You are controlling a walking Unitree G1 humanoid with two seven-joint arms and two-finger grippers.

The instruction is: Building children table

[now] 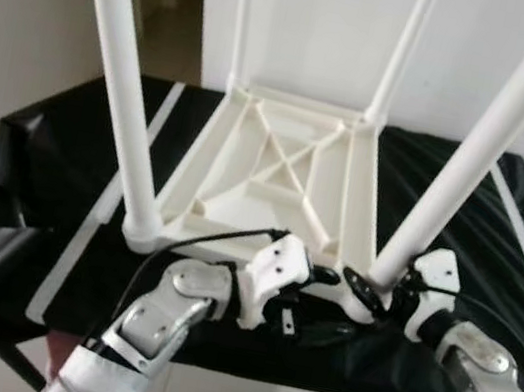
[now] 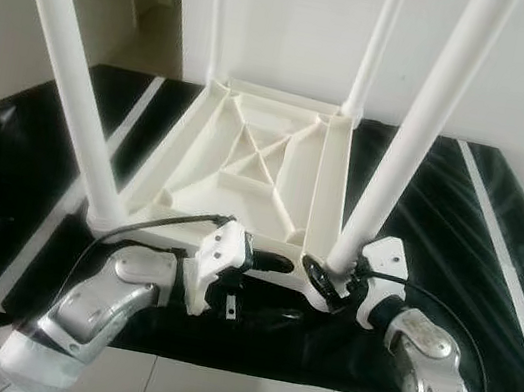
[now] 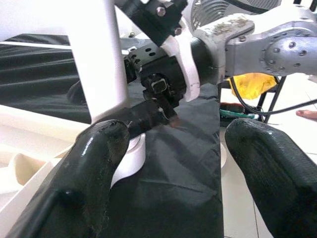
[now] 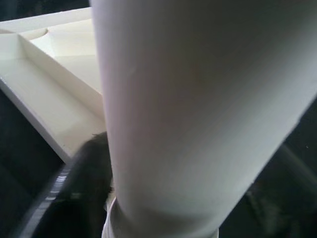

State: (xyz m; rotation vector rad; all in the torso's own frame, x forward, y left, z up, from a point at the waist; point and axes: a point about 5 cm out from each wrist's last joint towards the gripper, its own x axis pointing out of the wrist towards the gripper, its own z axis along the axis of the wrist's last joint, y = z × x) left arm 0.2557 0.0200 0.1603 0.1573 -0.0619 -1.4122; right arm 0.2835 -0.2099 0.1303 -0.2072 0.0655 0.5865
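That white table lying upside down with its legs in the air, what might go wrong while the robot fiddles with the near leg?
Two things could go wrong, I think. The right gripper closes around the base of the near right leg; a sideways pull might lever that tall leg out of its socket. The tabletop lies near the back edge of the black-covered surface, but a tug toward the robot might slide it forward. The left gripper hovers open beside it.

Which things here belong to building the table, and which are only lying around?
For the job:
- tabletop, upside down
- four legs, such as the near right leg
- right gripper, at that leg's base
- left gripper, beside it

Lying about:
- black sheet under the table
- yellow bag on the floor
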